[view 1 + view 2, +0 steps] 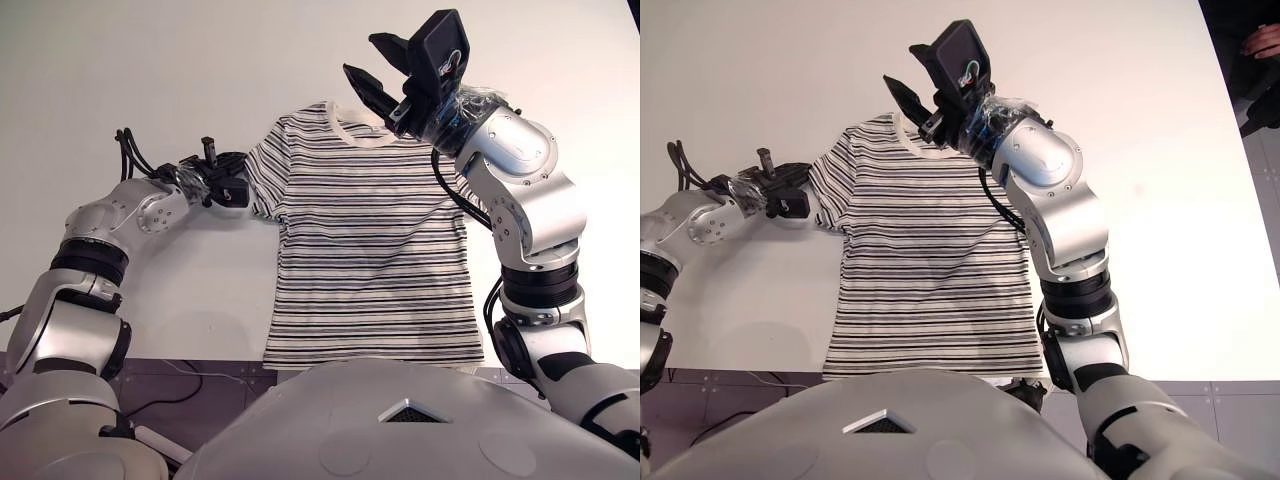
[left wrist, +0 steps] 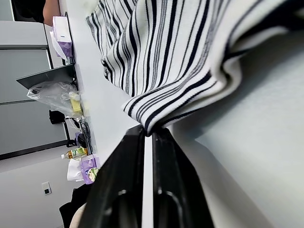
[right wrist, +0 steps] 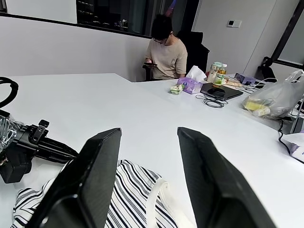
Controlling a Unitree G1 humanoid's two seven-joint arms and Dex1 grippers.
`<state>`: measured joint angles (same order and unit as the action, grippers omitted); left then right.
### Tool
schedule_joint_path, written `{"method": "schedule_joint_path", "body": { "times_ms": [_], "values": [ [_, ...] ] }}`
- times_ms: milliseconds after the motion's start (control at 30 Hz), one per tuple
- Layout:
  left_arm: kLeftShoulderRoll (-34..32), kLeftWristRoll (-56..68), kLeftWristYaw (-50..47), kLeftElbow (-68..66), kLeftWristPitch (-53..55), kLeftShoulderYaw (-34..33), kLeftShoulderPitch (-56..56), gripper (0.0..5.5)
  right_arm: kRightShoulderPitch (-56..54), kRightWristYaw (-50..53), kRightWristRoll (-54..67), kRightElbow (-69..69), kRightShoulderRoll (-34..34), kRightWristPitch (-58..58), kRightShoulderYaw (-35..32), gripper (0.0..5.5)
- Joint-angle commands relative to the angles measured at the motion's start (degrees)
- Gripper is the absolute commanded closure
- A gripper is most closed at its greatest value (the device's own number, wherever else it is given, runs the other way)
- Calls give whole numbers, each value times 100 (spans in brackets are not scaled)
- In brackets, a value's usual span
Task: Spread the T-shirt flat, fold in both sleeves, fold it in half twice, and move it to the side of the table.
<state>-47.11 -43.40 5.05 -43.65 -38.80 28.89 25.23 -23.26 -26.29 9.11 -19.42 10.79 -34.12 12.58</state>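
Right pincer (image 1: 360, 55) held high, upper centre of frame, fingers apart, gripping nothing, hanging above collar (image 1: 352, 128) of T-shirt (image 1: 370, 260), not touching it. Left pincer (image 1: 240, 192) low at left of frame, fingers together, clamped on edge of sleeve (image 1: 264, 175); cloth bunched at grip. T-shirt striped, lying mid-frame on white surface (image 1: 150, 80), body mostly flat, collar toward top of frame, hem toward bottom, near surface's edge. Other sleeve hidden behind right arm.

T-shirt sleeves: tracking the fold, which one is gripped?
The black-and-white striped T-shirt's left sleeve, clamped in the left gripper; the right gripper hangs open above the collar.
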Motion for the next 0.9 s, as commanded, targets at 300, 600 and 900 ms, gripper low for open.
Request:
{"method": "schedule_joint_path", "body": {
  "times_ms": [300, 600, 900],
  "values": [
    [680, 1072, -137, 1633, 435, -772, -1162, 538, -114, 103, -68, 392, 150, 205, -159, 333],
    [1538, 2003, 525, 2459, 1110, -996, -1382, 538, -136, 89, -81, 543, 173, 298, -135, 333],
    [1843, 2396, 1223, 2770, 1854, -1124, -1669, 450, -261, 420, -609, 1284, 640, 998, -553, 333]
  ]
}}
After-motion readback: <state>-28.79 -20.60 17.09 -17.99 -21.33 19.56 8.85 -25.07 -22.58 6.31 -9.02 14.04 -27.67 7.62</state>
